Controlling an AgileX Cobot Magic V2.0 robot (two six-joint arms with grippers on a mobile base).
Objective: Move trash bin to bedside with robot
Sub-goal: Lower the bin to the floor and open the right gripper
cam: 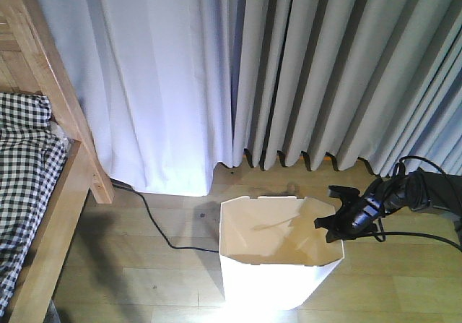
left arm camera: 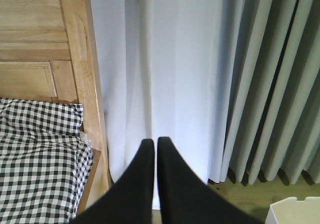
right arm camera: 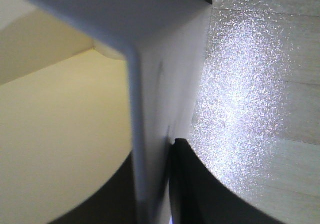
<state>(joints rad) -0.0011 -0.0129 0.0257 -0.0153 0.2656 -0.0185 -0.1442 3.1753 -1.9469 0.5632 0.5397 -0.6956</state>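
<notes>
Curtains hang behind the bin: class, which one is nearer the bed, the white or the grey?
The white curtain is nearer: it hangs right beside the wooden bed frame. The grey curtain hangs further right, behind the white bin.

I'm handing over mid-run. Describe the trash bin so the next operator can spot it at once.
Start at the grey curtains across the back wall, then drop to the wooden floor below them. The trash bin stands there, right of the bed, with the right pincer on its rim. It is the only white, angular-rimmed container, cream inside.
</notes>
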